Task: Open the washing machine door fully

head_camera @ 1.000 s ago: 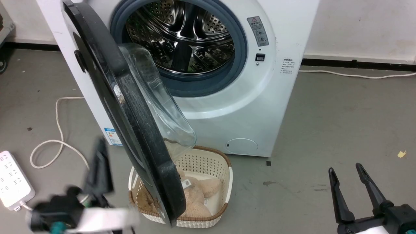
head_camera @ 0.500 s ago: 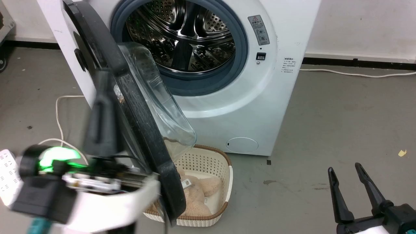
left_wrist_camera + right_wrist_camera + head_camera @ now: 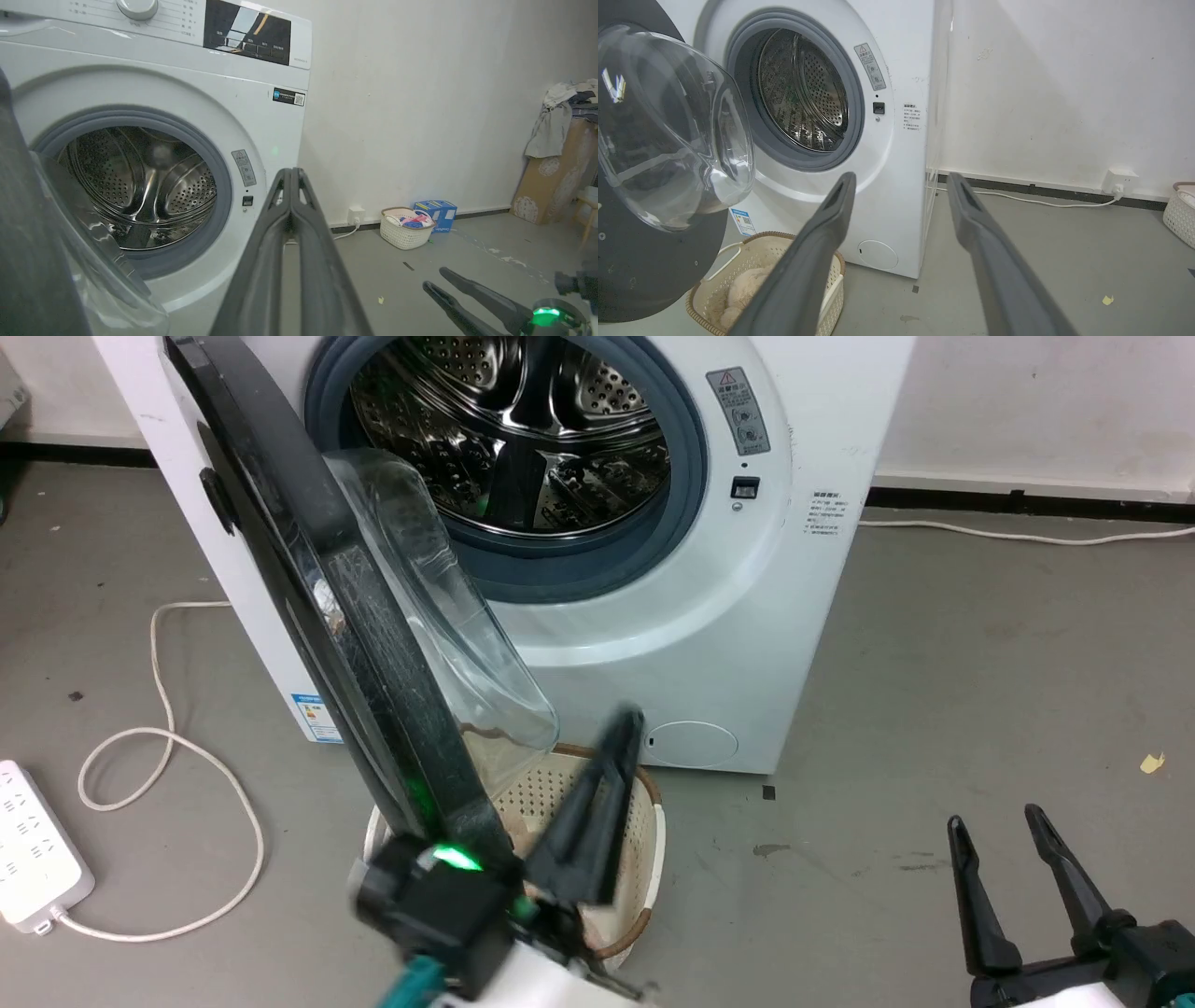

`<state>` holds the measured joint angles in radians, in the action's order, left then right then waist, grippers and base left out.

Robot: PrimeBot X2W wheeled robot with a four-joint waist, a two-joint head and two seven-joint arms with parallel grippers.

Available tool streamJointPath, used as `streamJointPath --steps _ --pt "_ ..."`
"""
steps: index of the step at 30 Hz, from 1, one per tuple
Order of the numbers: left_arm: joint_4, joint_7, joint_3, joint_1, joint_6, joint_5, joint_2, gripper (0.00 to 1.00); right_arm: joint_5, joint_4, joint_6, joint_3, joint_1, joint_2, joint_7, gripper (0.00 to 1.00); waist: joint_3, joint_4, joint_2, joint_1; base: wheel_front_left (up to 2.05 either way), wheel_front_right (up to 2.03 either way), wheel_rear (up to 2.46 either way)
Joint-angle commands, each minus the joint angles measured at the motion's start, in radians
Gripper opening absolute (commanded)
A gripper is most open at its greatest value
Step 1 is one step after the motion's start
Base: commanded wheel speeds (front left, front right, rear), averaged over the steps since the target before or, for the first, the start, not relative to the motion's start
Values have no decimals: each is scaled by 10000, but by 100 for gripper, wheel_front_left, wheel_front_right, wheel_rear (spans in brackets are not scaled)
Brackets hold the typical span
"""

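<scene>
Head view: door [image 3: 308,551] stands half-open off the washer [image 3: 747,616]; left gripper [image 3: 624,733], blurred, slants up beside its lower rim, right gripper [image 3: 994,819] low right. Left wrist view: fingers [image 3: 261,261] pressed together, empty. Right wrist view: fingers spread, empty.

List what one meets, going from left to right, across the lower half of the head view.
power strip → white cable → washing machine door → left gripper → right gripper → yellow scrap

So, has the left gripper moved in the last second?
Yes. The left gripper swung from left of the washing machine door to its right, now over the laundry basket.
</scene>
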<state>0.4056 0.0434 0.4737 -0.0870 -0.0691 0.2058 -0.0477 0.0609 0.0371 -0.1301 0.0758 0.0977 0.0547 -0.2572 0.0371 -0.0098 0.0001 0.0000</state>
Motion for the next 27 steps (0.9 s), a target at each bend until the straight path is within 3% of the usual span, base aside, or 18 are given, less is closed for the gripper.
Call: streamJointPath --steps 1,6,13,20,27 --pt "-265 -43 126 222 -45 46 -26 0 20 -39 -6 23 -72 -45 -45 100 0 11 -1 0 0 0 0" --pt "-1751 -302 473 689 -213 532 -26 0 21 -61 -6 0 -125 -45 -45 100 106 79 -1 0 0 0 0" --pt "-3291 -23 57 635 -474 886 -32 0 87 -88 -6 32 -150 -45 -45 100 285 267 -1 0 0 0 0" --pt "-3836 318 -456 568 -565 1200 -149 0 62 -115 -6 43 -143 -45 -45 100 294 731 -1 0 0 0 0" --pt "-4047 422 -683 803 -687 1336 -329 0 54 -167 -6 17 -22 -45 -45 100 137 1658 -1 0 0 0 0"
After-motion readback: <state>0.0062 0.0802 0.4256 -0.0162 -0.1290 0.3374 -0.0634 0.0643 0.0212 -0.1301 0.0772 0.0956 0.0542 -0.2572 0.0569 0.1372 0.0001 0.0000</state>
